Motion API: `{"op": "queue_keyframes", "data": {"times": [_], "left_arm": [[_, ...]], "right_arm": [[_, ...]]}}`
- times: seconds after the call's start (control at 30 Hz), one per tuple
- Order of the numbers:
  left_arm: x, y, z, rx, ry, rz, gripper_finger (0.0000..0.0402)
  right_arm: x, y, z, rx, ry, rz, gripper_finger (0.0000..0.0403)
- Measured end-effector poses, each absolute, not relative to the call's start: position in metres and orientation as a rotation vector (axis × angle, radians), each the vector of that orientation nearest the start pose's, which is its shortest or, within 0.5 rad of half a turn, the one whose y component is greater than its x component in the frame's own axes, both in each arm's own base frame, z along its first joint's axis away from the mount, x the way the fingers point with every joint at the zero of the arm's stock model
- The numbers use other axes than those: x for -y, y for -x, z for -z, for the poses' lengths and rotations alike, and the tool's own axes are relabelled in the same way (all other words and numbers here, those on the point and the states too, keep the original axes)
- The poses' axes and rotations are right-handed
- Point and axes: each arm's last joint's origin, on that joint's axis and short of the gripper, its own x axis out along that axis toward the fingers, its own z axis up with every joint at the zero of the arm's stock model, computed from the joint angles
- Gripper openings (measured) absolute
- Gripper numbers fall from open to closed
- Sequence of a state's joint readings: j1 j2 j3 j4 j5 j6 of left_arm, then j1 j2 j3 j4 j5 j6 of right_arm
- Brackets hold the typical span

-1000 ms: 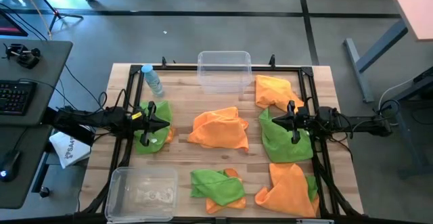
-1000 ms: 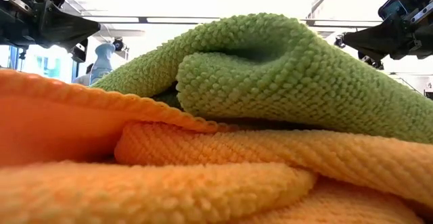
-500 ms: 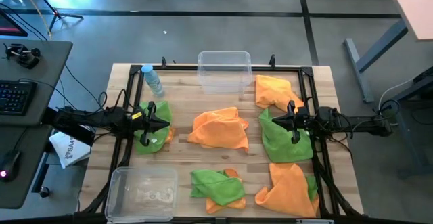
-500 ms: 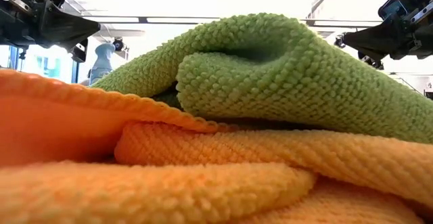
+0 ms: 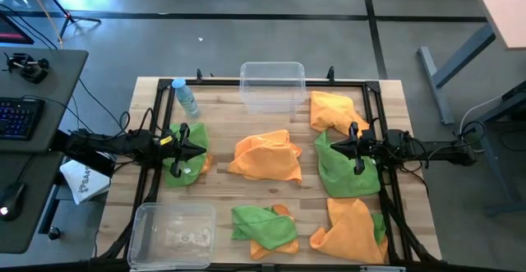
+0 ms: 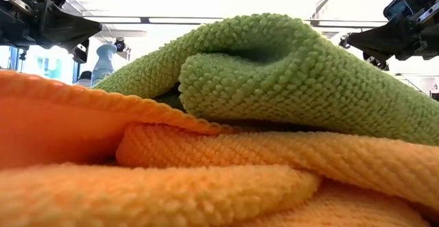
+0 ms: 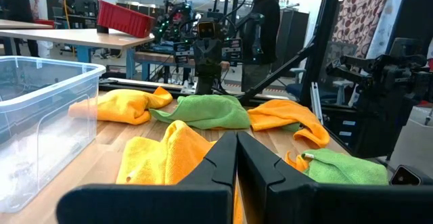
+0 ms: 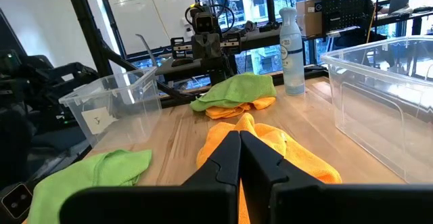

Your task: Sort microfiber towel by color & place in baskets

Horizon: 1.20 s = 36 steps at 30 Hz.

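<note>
Lying scattered, towels [image 5: 267,157]; bare wood beside far-edge basket [image 5: 272,84].

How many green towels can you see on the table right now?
4 showing: green towel under the left claw, one under the right claw, one at the near edge, a sliver beneath the near-right orange towel. More may be buried.
</note>
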<state>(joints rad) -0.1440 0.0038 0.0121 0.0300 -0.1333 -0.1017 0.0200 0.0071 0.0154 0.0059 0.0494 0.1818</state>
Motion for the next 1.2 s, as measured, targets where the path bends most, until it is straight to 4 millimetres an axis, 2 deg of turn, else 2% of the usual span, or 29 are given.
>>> {"op": "queue_keyframes", "data": {"times": [1.13, 1.2], "left_arm": [[0.0101, -0.0964, -0.1703, 0.038, 0.107, 0.013, 0.0], [0.0101, -0.0964, -0.1702, 0.037, 0.107, 0.013, 0.0]], "right_arm": [[-0.0005, -0.0972, -0.1689, 0.017, -0.182, 0.028, 0.0], [-0.0005, -0.0972, -0.1697, 0.029, -0.237, 0.026, 0.0]]}}
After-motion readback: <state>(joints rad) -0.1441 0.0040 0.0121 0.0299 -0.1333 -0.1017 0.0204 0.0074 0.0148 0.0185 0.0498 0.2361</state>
